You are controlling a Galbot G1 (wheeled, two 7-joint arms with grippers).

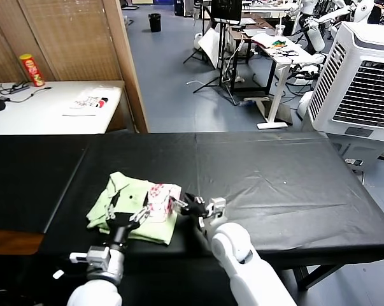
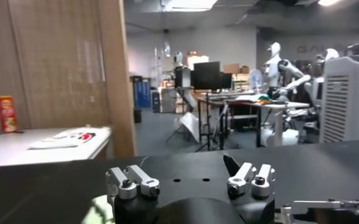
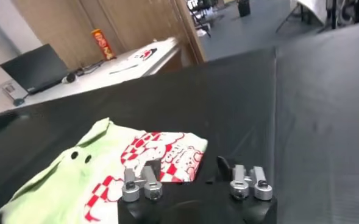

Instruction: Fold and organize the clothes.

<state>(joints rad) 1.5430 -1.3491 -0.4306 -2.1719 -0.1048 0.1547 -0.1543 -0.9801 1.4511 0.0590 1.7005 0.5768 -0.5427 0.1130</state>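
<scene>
The clothes are one pale lime-green shirt, folded into a small bundle with its red-and-white print on top, lying on the black table cover near the front edge. My left gripper hovers at the bundle's near edge, open and holding nothing; in the left wrist view its gripper has only black cover between the fingers, and a sliver of shirt shows beside it. My right gripper is at the shirt's right edge, jaws apart. In the right wrist view, one finger of that gripper overlaps the printed corner of the shirt.
A white side table with a red can and papers stands back left in front of a wooden partition. A large white air cooler stands right of the table. The black cover stretches right of the shirt.
</scene>
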